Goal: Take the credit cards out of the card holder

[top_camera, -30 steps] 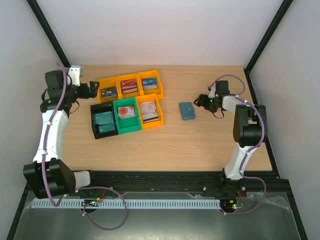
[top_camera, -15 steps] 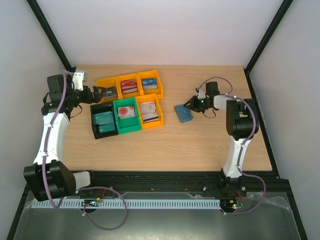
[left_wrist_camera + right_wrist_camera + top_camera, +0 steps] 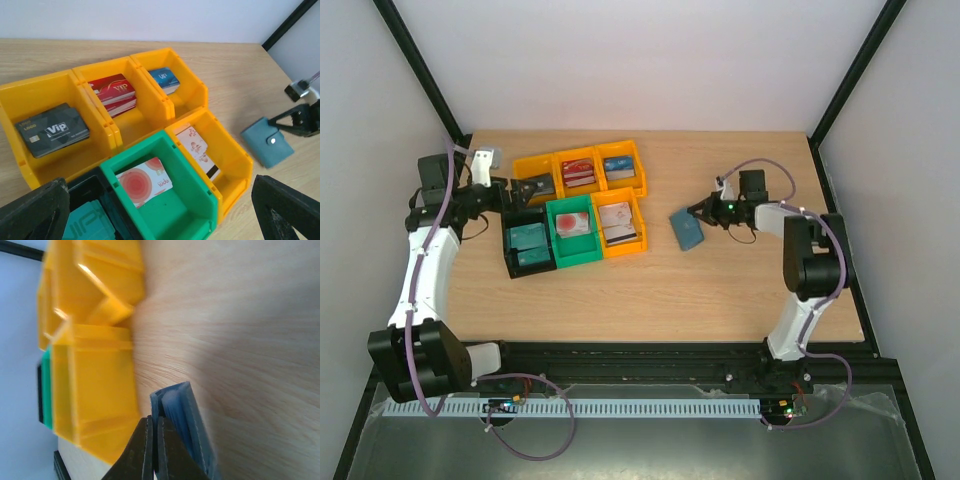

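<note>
The teal-blue card holder point(image 3: 686, 230) lies on the table right of the bins, its tab snap showing in the left wrist view point(image 3: 267, 141). My right gripper point(image 3: 705, 211) is shut on the holder's thin outer flap at its right edge; the right wrist view shows the jaws point(image 3: 154, 440) pinching that flap, with pale inner sleeves point(image 3: 176, 407) beside it. I cannot tell whether cards sit inside. Credit cards lie in the bins: a dark one point(image 3: 52, 131), red ones point(image 3: 114, 92), a blue one point(image 3: 165, 79), a white-and-red one point(image 3: 145, 181). My left gripper point(image 3: 160, 210) hangs open above the bins.
Three orange bins point(image 3: 578, 160) form a back row. In front stand a black bin point(image 3: 510, 250) with teal cards, a green bin point(image 3: 576, 254) and another orange bin point(image 3: 638, 225) with a pale card. Black frame posts rise at the table's back corners.
My right gripper moved left to the holder and shut on its flap, nudging the holder left and askew. The left gripper swung right to hang over the bins, still open.
</note>
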Controlling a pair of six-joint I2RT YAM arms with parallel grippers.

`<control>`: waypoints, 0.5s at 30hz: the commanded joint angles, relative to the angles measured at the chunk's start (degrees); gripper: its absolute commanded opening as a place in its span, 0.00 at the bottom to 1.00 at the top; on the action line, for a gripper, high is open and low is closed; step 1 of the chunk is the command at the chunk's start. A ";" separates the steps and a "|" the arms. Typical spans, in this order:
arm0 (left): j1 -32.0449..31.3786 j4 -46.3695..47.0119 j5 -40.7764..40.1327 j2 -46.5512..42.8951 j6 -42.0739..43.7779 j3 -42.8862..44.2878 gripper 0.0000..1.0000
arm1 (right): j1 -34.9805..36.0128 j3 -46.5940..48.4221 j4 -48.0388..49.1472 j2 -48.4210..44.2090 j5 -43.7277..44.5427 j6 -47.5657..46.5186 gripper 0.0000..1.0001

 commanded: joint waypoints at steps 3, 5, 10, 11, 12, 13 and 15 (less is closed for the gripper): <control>-3.33 -4.64 5.34 0.06 2.35 2.71 0.99 | 2.65 -0.73 7.13 -13.52 2.01 5.61 0.02; -5.68 -7.61 6.38 1.21 3.29 4.72 0.99 | 4.76 -0.55 8.85 -16.56 2.33 7.15 0.02; -14.60 -13.21 9.31 3.50 4.69 10.72 0.99 | 13.01 2.78 17.10 -23.38 4.62 13.11 0.02; -16.08 -13.07 11.38 3.61 4.15 11.31 1.00 | 14.90 3.52 19.54 -24.43 5.30 14.33 0.02; -17.15 -12.29 13.80 3.53 3.04 11.48 1.00 | 17.37 4.03 22.08 -25.42 5.84 15.54 0.02; -17.83 -11.16 16.71 3.43 1.63 11.62 0.99 | 19.02 4.38 24.99 -26.19 6.21 17.01 0.02; -18.45 -8.55 21.11 3.23 -1.71 11.97 1.00 | 22.00 5.02 30.49 -27.44 6.52 19.84 0.02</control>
